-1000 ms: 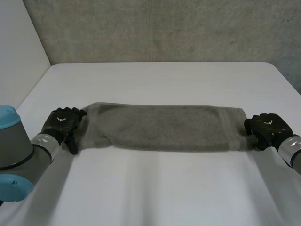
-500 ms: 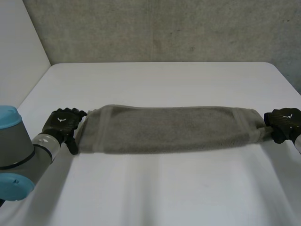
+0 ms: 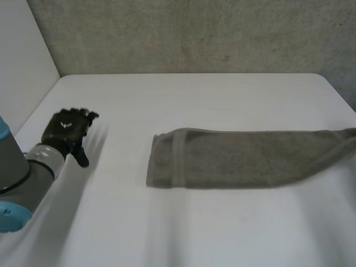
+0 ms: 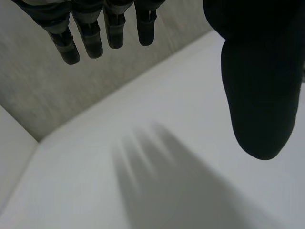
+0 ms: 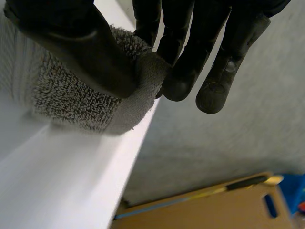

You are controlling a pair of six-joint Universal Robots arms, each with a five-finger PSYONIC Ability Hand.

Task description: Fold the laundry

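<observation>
A grey-brown towel (image 3: 239,158), folded into a long band, lies across the right half of the white table (image 3: 194,100), and its right end reaches the table's right edge. My right hand (image 5: 71,43) is shut on that end, pinching the towel (image 5: 71,95) between thumb and fingers just over the table's edge (image 5: 71,181). My left hand (image 3: 65,129) hovers at the table's left side, well apart from the towel's left end. In the left wrist view its fingers (image 4: 93,33) hang straight, the thumb stands apart from them, and nothing lies between.
A grey wall (image 3: 194,33) runs behind the table and a white panel (image 3: 22,55) stands at the left. Past the table's right edge, lower down, lie a brown board (image 5: 214,210) and a blue object (image 5: 293,191).
The towel has slid far to the right, drawn by my right hand, which has passed the table's right edge. Its left end has left my left hand, which has drawn back slightly.
</observation>
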